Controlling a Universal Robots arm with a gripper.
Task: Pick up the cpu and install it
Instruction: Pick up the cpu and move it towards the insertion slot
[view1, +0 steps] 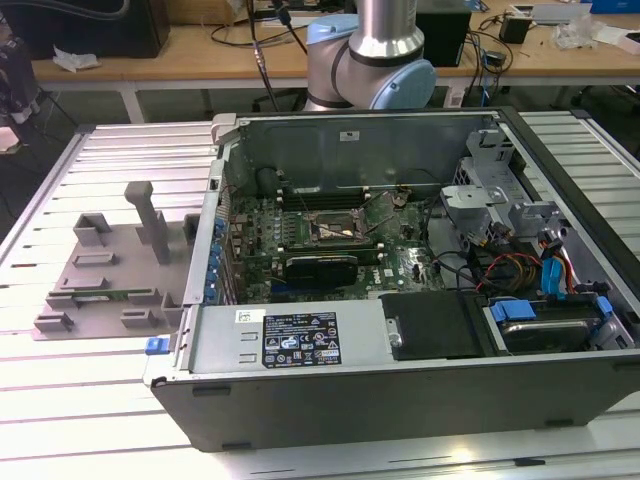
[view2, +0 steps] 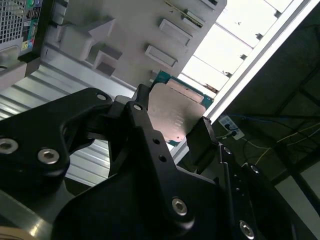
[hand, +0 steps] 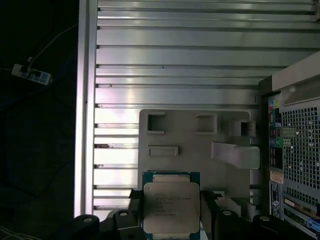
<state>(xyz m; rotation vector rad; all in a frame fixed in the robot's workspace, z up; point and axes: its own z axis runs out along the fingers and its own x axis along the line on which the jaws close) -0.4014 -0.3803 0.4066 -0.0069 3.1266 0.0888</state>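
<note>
The pick-up looks done: the jaws are clamped on the cpu (hand: 171, 207), one on each of two opposite edges, its silvery plate facing the camera in both wrist views (the green rim peeks out around it (view2: 175, 112)). The chip hangs clear of any surface, with the grey tray (hand: 190, 130) below the jaws and a little ahead of them on the slatted tabletop (hand: 175, 50). No chip shows on the tray itself.

The installing is all left, by my reading. The computer case (hand: 295, 150) stands off to one side of the jaws, just past the tray, lying open-side up. In the exterior view the socket (view1: 338, 232) sits mid-board inside the case (view1: 300, 390), well apart from the tray (view1: 100, 290). It seems to be open and bare, though I cannot be sure.

Between the jaws and that socket stands the case's near wall. Around the socket there are memory slots, a dark card, a drive cage (view1: 480, 190) and loose red and blue cables (view1: 550, 270), so the room around it is tight. The tray's upright blocks (view1: 148, 220) also rise beneath the jaws.
</note>
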